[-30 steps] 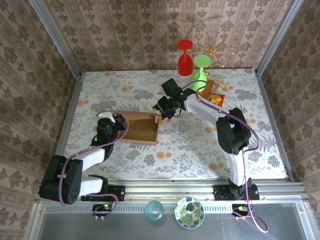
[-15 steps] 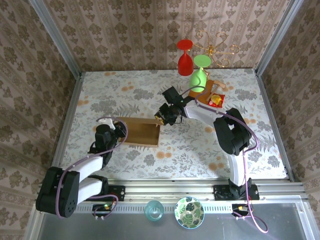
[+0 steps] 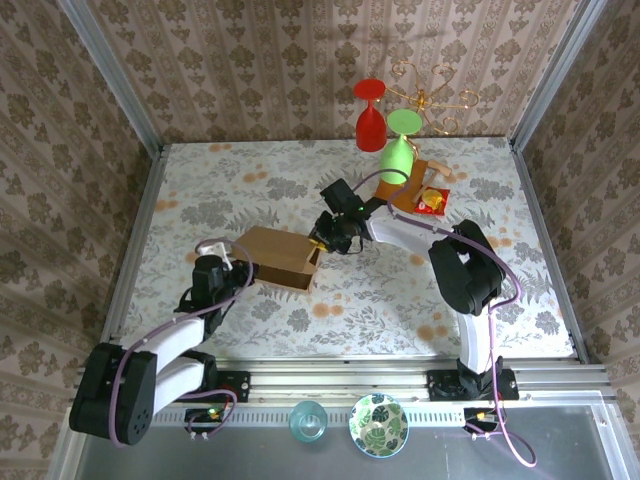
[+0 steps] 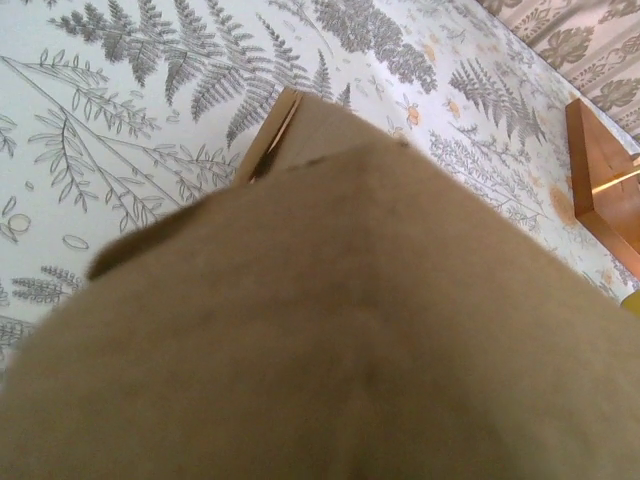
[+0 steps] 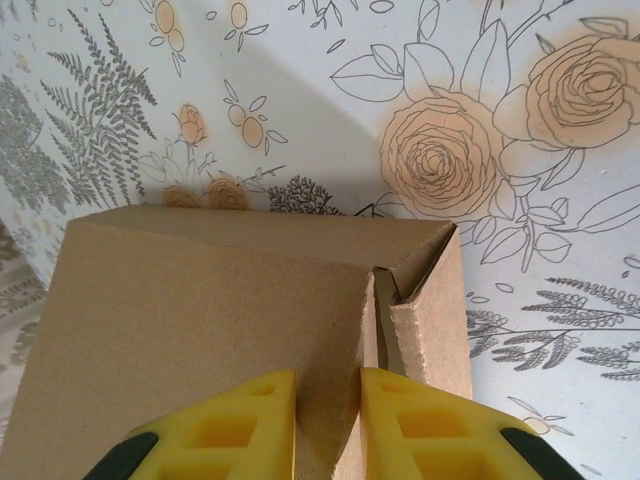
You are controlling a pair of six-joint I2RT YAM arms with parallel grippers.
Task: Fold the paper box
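box (image 3: 280,252) sits left of centre on the surface (image 3: 420,290), between the two grippers. It looks like a near-closed shell, so I judge this a late step: seating the end flaps.

Long axis runs left–right, right end a bit nearer the arm bases, top panel up.

Right gripper (image 3: 322,240) is at the right end, fingers (image 5: 262,412) astride the end wall with a narrow gap. Clamped or not, cannot tell. Corner flap (image 5: 425,320) there stands ajar, showing a slit.

Left gripper (image 3: 240,268) is at the left end; its wrist view has cardboard close up, so grip state cannot tell.

Next move calls for pressing that flap home with the left end braced.
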